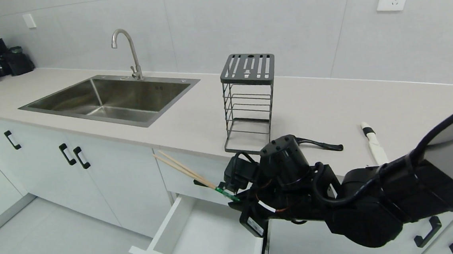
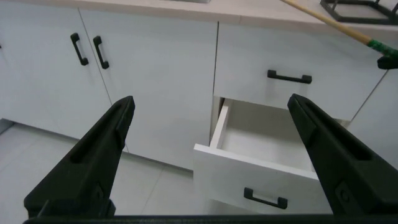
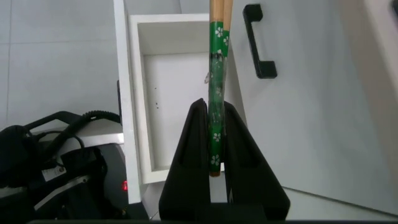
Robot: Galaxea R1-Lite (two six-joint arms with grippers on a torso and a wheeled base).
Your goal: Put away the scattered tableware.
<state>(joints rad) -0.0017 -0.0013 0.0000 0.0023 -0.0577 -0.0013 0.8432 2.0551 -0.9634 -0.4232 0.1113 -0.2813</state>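
Right gripper, nearest the viewer, hangs above the open drawer with its fingers closed tight on the green-patterned end of a pair of chopsticks; the bare wooden lengths project to the left, toward the counter edge. Left gripper sits low before the cabinets, fingers spread wide, holding nothing.

From left:
- sink and tap
- drawer, pulled out below the counter
- chopsticks
- wire rack near the counter's front edge
- a black utensil just right of the rack's foot
- a white utensil farther right

Judged handling: chopsticks are light, stiff and smooth, so the pair may swivel or slide apart in a narrow pinch. Grasping both together near one end, as here, suits a low release into the drawer. Flat-lying utensils probably need a pinch across the handle.
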